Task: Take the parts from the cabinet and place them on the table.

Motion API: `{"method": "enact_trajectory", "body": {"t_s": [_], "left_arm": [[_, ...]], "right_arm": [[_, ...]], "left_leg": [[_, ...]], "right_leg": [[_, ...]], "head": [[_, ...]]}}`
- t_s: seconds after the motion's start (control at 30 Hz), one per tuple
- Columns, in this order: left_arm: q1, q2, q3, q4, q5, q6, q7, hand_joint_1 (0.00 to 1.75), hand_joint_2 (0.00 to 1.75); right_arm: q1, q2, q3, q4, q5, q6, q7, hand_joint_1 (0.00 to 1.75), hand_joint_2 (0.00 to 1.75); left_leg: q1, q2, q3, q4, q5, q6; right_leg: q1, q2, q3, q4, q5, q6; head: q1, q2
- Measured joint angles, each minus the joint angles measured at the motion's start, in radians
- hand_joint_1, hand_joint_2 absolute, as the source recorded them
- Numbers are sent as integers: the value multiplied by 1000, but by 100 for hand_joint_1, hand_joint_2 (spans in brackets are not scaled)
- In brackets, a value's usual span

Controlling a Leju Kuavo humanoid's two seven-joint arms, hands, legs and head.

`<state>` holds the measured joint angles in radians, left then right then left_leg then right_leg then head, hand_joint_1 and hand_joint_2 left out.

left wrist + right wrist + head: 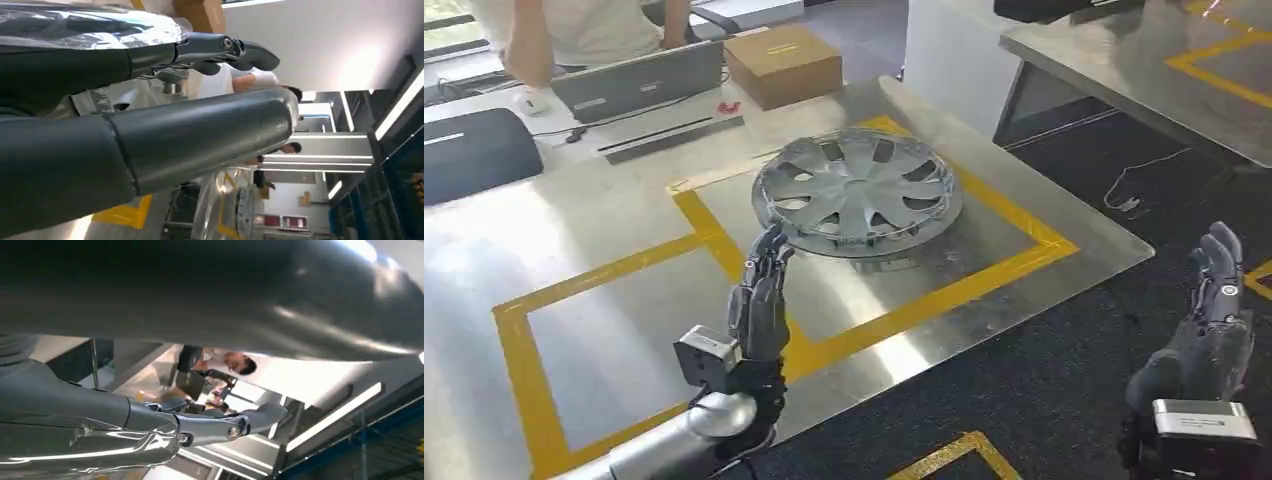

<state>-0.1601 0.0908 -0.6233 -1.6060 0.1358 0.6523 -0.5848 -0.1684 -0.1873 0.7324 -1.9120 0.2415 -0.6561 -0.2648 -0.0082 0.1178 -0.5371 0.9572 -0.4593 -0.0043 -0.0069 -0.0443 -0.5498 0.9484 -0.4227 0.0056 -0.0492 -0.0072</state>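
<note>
Wheel cover, silver, multi-spoke, lies face down on the metal table, inside the right-hand square of yellow tape. Its near-left rim sits just clear of the tape line dividing the two squares.

Table: brushed steel, taking up the left and centre of the head view, with a second taped square on the left.

Far-left end of table: a black case, a grey laptop, a cardboard box to the right of the laptop, a white mouse and a small red object. A person in a white top sits behind the laptop.

A second steel table with yellow tape stands at far right.

Left hand: above the table near the wheel cover, fingers extended together, tips touching or just beside the cover's near-left rim; cannot tell which. It grips nothing.

Right hand: off the table's right edge, above dark floor, fingers raised and apart, holding nothing.
</note>
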Motion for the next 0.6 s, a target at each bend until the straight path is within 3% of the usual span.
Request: {"method": "enact_trajectory", "body": {"t_s": [0.03,0.07,0.13,0.17,0.2,0.23,0.3,0.33,0.37,0.47,0.5,0.53,0.57,0.6], "left_arm": [[-1,0,0,0,0,0,0,0,0],[0,0,0,-1,0,0,0,0,0],[5,2,0,-1,0,0,0,0,0],[8,3,0,-1,0,0,0,0,0],[9,3,0,-1,0,0,0,0,0],[9,4,0,-1,0,0,0,0,0],[8,4,0,-1,0,0,0,0,0],[8,4,0,-1,0,0,0,0,0],[7,4,0,-1,0,0,0,0,0],[7,4,0,-2,0,0,1,0,0],[6,3,0,-4,-1,0,1,0,0],[4,3,0,-6,-1,0,2,0,0],[4,2,0,-8,-2,0,2,0,0],[5,2,0,-8,-3,0,3,0,0]], "right_arm": [[-2,0,0,-5,3,-3,0,0,0],[-3,0,0,-9,3,-3,2,0,0],[-1,0,2,-9,4,-4,5,0,0],[0,0,2,-9,3,-4,7,0,0],[0,0,2,-9,3,-4,8,0,0],[0,0,3,-10,3,-4,8,0,0],[0,0,4,-12,3,-5,9,0,0],[0,0,4,-15,3,-5,9,0,0],[-1,0,5,-16,3,-5,9,0,0],[0,0,9,-17,2,-5,11,0,0],[0,-1,9,-18,2,-5,12,0,0],[1,-2,9,-20,2,-5,12,0,0],[-2,-2,10,-22,2,-5,12,0,0],[-4,-1,10,-23,2,-5,13,0,0]], "left_leg": [[8,-57,-9,30,-23,-5],[10,-91,-38,94,-59,-10],[14,-112,-120,263,-130,-17],[16,-112,-154,321,-140,-20],[17,-112,-159,322,-123,-21],[18,-112,-143,278,-88,-21],[22,-128,-64,105,7,-18],[28,-167,-31,29,31,-17],[28,-196,-22,3,23,-14],[19,-165,-22,6,25,4],[26,-150,-19,-5,31,14],[25,-139,-16,-8,32,19],[24,-131,-16,-9,32,26],[21,-118,-16,-8,30,29]], "right_leg": [[-1,13,-1,-2,3,-4],[-3,22,-2,-2,5,-8],[-3,48,-4,-2,6,-10],[-3,63,-5,-2,6,-10],[-3,79,-4,-2,6,-10],[-4,91,-3,-1,7,-9],[-7,119,-2,1,7,-5],[-8,130,-3,2,7,0],[-3,143,-12,9,6,8],[-12,171,-17,-1,14,29],[-13,173,-32,2,12,35],[-9,119,-39,28,-7,36],[-7,83,-63,86,-42,38],[-7,66,-103,174,-86,41]], "head": [[-1,0],[-2,0],[-11,0],[-11,0],[-12,0],[-14,0],[-15,0],[-16,0],[-17,0],[-13,0],[-14,0],[-11,0],[2,0],[4,0]]}}
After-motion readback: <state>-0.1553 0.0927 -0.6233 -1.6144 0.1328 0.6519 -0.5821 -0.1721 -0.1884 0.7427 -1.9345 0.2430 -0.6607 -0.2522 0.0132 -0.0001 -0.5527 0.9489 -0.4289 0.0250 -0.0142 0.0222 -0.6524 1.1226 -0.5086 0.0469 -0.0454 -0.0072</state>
